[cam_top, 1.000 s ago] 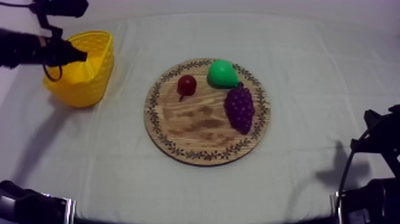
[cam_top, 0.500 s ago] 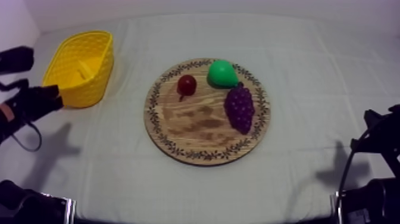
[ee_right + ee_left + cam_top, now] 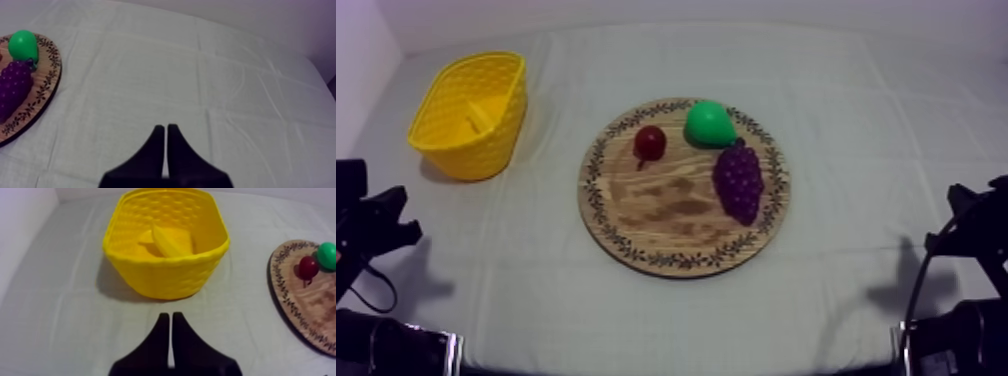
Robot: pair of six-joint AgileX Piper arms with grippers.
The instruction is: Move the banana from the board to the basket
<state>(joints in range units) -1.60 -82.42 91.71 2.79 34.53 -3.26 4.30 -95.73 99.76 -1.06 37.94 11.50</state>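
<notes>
The banana [image 3: 170,240] lies inside the yellow basket [image 3: 165,273], on its floor, with its long axis slanting across the basket rather than along it. None of it pokes over the rim. From the left end effector [image 3: 170,317] the basket is straight ahead, a little way off across bare cloth. Its two fingers are pressed together in a narrow wedge and hold nothing. The right end effector [image 3: 165,128] is likewise closed and empty, low at the far side of the desk, with the wooden board [image 3: 666,225] between it and the basket, so the left arm is by far the nearer. On the board rest only the pear [image 3: 708,122], the grapes [image 3: 738,180] and the small red fruit [image 3: 650,142]. The placement looks done, so the next move probably calls for no grasp.
</notes>
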